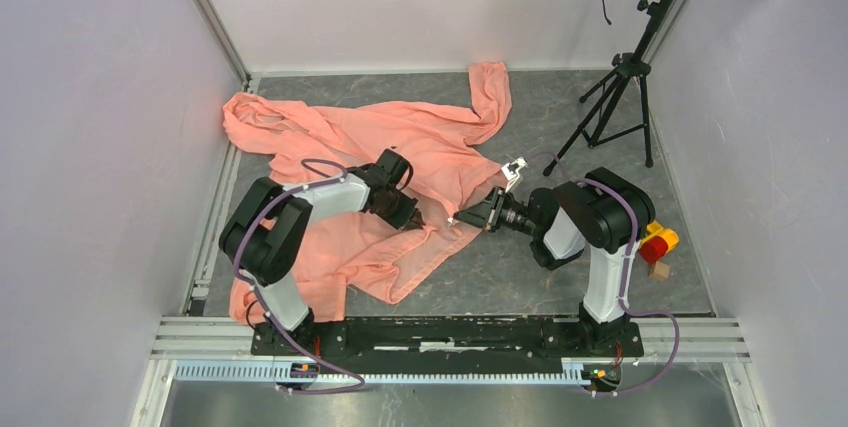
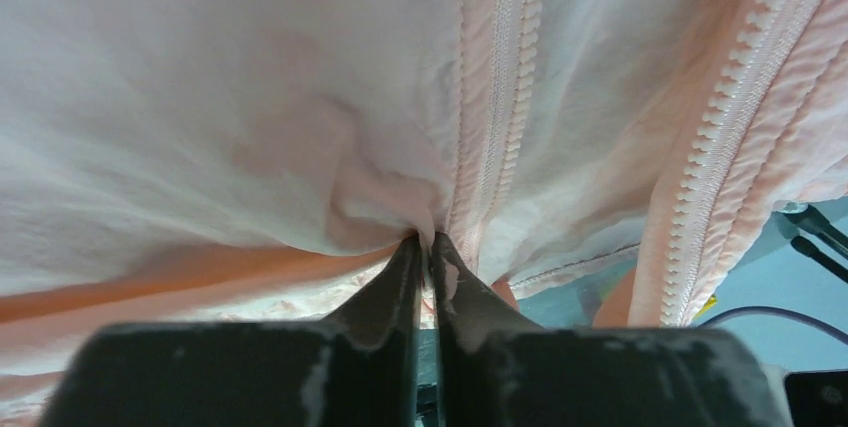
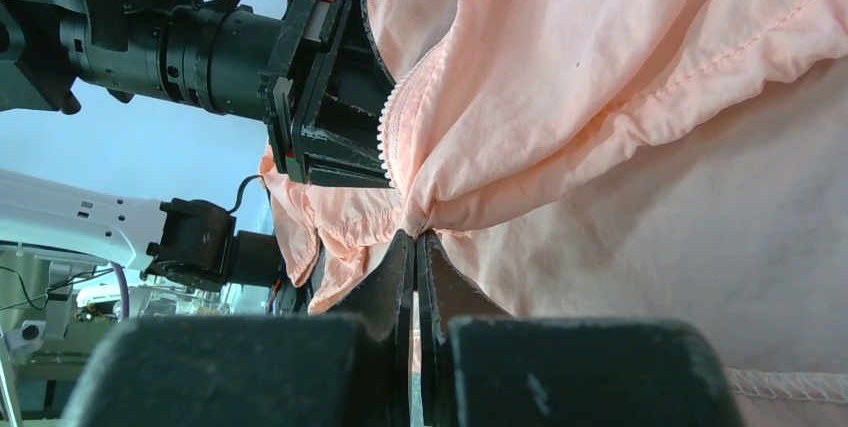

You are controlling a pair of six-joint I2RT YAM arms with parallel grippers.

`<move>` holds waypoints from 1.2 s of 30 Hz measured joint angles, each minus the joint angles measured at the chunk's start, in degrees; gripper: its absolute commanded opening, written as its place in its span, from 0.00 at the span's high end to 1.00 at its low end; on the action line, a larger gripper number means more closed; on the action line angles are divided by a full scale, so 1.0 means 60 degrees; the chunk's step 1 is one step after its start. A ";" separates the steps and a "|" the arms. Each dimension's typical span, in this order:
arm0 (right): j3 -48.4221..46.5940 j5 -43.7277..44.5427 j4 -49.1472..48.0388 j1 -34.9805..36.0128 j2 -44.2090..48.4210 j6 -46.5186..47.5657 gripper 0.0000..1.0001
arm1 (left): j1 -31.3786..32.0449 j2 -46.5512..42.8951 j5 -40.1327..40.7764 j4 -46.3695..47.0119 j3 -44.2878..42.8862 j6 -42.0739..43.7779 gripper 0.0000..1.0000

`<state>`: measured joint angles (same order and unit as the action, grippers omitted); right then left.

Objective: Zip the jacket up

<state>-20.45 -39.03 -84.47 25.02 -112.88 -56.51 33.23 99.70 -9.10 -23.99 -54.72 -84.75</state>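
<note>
**Jacket (image 1: pixel 440 137) pinched from both sides**

One jacket, spread on the desk (image 1: pixel 560 287). Left gripper (image 1: pixel 412 217) closed on a fabric fold beside two zipper tooth rows (image 2: pixel 515 97), seen from left wrist. Right gripper (image 1: pixel 462 219) clamps fabric edge; right wrist shows one tooth row (image 3: pixel 384 137). From above, both sit close at its front edge.
</note>
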 measured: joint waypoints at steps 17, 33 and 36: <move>0.0007 -0.0113 -0.0011 0.0007 -0.0095 -0.0754 1.00 | 0.0000 -0.3249 0.0736 0.4714 0.3322 0.2936 0.98; 0.0011 -0.0299 -0.0022 0.0251 -0.0146 -0.1362 1.00 | 0.1184 -0.3151 0.0776 1.3854 0.7009 0.6819 0.98; 0.0011 -0.0361 -0.0022 0.0251 -0.0146 -0.1359 1.00 | 0.1290 -0.2772 0.0874 1.4812 0.7078 0.7216 0.98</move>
<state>-20.38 -41.19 -84.60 26.52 -113.75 -64.66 40.97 83.07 -3.86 64.88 -12.25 -41.45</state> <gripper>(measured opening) 0.011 0.030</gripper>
